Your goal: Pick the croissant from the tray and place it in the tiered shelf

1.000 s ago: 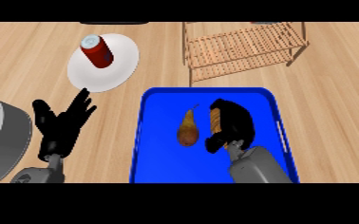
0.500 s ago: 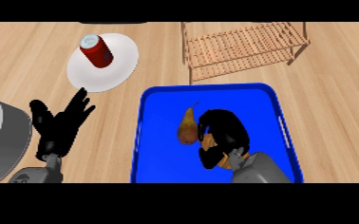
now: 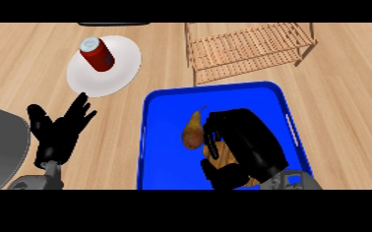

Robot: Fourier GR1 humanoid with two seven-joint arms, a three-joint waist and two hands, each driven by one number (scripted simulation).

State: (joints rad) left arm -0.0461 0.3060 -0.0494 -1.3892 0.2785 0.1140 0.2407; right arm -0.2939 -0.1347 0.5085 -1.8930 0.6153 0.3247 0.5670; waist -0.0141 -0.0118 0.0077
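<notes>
right hand (image 3: 243, 142) curled on croissant (image 3: 220, 156) | in tray (image 3: 163, 128)

Below me runs a pale wooden countertop (image 3: 44, 54) with long plank grain, evenly lit, no hard shadows anywhere. At my far left edge I catch a curved grey surface (image 3: 11, 145); I can't tell what it is. Up top, a thin dark object (image 3: 114, 24) peeks in at the counter's far edge.
</notes>
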